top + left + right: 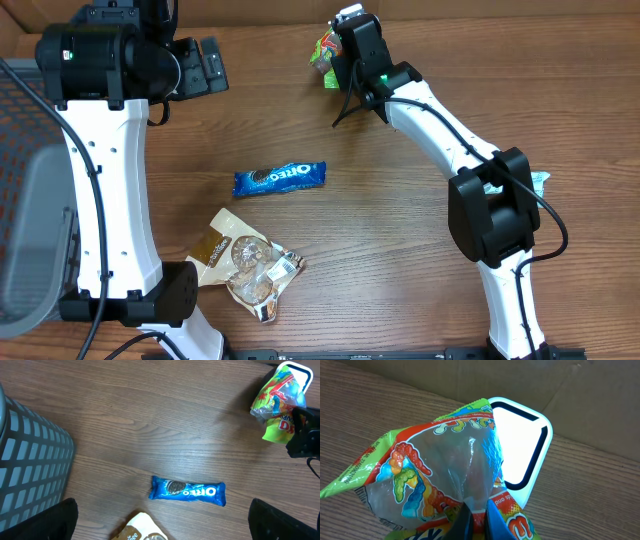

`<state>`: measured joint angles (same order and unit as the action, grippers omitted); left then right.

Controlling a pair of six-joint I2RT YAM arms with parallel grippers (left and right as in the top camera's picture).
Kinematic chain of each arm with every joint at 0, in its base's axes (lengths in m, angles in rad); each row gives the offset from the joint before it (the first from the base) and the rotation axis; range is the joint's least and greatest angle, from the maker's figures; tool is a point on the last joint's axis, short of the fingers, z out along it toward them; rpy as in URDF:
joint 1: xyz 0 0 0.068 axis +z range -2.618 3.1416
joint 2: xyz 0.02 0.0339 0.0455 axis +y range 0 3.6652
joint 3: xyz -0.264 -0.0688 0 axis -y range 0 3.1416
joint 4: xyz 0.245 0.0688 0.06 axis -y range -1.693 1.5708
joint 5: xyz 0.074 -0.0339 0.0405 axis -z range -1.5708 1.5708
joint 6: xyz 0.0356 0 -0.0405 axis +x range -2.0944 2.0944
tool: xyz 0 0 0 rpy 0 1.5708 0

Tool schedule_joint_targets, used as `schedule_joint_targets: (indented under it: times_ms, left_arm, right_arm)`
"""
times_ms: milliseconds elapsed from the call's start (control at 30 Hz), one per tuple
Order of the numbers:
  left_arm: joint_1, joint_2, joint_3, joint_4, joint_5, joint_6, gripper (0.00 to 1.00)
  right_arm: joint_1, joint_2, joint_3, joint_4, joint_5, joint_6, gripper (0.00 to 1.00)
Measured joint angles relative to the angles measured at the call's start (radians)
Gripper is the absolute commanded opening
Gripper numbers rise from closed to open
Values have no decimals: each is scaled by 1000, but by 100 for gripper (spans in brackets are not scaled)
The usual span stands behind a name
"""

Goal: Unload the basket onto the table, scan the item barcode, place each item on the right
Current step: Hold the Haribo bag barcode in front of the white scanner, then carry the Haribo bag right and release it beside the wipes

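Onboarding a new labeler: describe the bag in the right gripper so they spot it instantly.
At the far edge of the wooden table, the right gripper is shut on a crinkly candy bag by a glowing white scanner. Unlike the blue Oreo pack and clear cookie bag mid-table, it is lime green and orange with rainbow gummies pictured.

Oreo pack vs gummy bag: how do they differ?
Oreo pack is blue and opaque; gummy bag is green and orange with a clear window. Oreo pack lies flat on the table, untouched; gummy bag is pinched in the right hand at the lit scanner. Oreo pack is slim and smooth; gummy bag is crumpled. Both are snack wrappers.
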<state>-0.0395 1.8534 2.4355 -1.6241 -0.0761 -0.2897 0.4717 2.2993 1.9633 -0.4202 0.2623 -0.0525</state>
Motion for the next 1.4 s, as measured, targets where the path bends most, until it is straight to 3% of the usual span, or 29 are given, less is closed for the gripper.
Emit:
schedule_joint_targets:
  times_ms: [367, 633, 833, 1167, 1400]
  left_arm:
    - [0, 0, 0, 0, 0, 0, 100]
    - [0, 0, 0, 0, 0, 0, 99]
    - [0, 0, 0, 0, 0, 0, 100]
    - [0, 0, 0, 0, 0, 0, 100]
    - [0, 0, 0, 0, 0, 0, 100]
  right_arm:
    - [0, 0, 0, -27, 1, 0, 4]
    - [0, -18, 0, -146, -1, 0, 4]
    - [3, -110, 0, -358, -80, 9, 4]
    - [2, -376, 9, -934, -384, 106, 4]
    - [-99, -396, 11, -1087, -280, 248, 4]
